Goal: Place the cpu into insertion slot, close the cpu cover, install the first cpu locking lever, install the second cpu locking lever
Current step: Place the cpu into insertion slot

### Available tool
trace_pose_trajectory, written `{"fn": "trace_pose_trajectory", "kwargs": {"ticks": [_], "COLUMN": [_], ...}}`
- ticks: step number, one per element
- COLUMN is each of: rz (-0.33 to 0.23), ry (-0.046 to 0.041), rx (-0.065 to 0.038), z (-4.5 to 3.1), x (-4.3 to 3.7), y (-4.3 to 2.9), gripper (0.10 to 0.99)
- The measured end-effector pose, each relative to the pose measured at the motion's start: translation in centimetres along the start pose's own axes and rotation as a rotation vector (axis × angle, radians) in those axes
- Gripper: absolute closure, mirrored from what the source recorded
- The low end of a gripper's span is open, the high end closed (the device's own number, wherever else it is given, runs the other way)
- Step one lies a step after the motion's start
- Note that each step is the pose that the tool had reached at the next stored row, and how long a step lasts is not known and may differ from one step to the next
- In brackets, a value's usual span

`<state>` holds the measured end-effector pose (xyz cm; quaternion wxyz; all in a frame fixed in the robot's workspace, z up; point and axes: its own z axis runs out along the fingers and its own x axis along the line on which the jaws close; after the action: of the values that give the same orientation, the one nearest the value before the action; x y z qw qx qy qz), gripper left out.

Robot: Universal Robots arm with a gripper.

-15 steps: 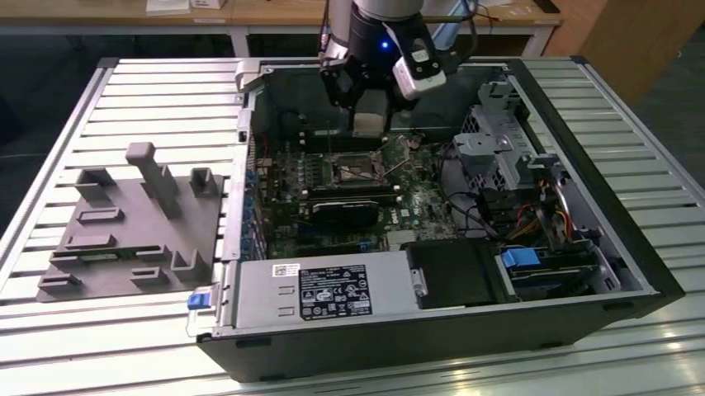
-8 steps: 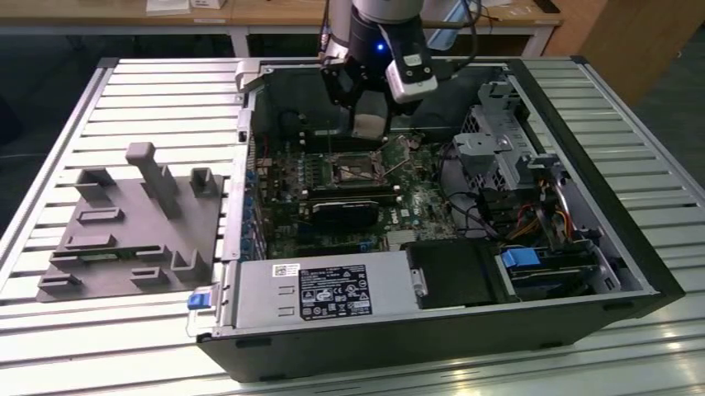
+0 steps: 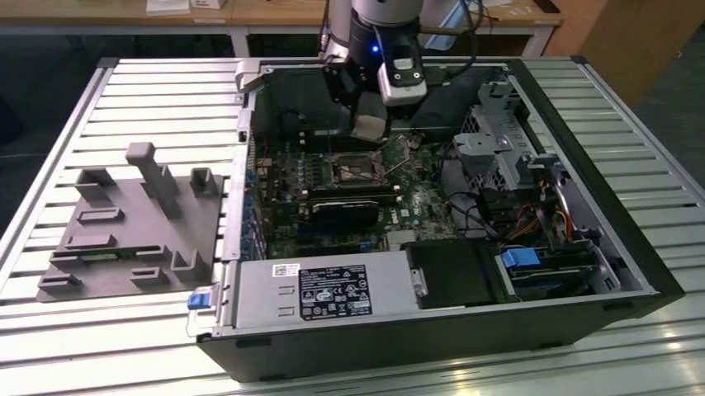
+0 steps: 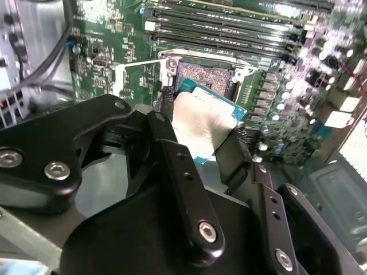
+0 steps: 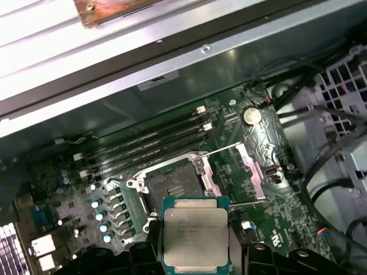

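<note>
Silver-grey cpu (image 5: 196,240) pinched by gripper (image 5: 196,258) fingers hovers above empty insertion slot (image 5: 172,192); 0 of 4 steps done.

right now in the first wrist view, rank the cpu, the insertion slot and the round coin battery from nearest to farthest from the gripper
1. cpu: clamped between the jaws of the gripper.
2. insertion slot: on the board just past the cpu's far edge, dark centre uncovered.
3. coin battery: farthest, well beyond the slot, on the side of the board by the cables.
</note>
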<state>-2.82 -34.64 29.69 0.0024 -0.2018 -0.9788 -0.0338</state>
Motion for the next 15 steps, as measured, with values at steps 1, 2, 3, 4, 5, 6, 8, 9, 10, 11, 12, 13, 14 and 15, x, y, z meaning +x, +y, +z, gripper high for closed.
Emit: {"fn": "trace_pose_trajectory", "kwargs": {"ticks": [1, 2, 3, 4, 5, 6, 8, 9, 10, 11, 12, 13, 14, 15], "rz": [0.018, 0.036, 0.055, 0.073, 0.091, 0.109, 0.145, 0.163, 0.182, 0.200, 0.218, 0.237, 0.254, 0.272], "ry": [-0.0012, -0.0024, -0.0036, -0.0048, -0.0059, -0.0071, -0.0095, -0.0106, -0.0119, -0.0131, -0.0143, -0.0155, -0.0166, -0.0178], "rx": [0.000, -0.001, -0.001, -0.001, -0.002, -0.002, -0.003, -0.003, -0.003, -0.004, -0.004, -0.004, -0.005, -0.005], "z": [0.03, 0.07, 0.11, 0.15, 0.18, 0.22, 0.28, 0.32, 0.35, 0.38, 0.42, 0.45, 0.49, 0.52], "x": [0.00, 0.00, 0.00, 0.00, 0.00, 0.00, -0.01, -0.01, -0.01, -0.01, -0.01, -0.01, -0.01, -0.01], "y": [0.00, 0.00, -0.01, -0.01, -0.01, -0.01, -0.02, -0.02, -0.02, -0.03, -0.03, -0.03, -0.03, -0.04], "gripper": [0.549, 0.549, 0.549, 0.549, 0.549, 0.549, 0.549, 0.549, 0.549, 0.549, 0.549, 0.549, 0.549, 0.549]}}
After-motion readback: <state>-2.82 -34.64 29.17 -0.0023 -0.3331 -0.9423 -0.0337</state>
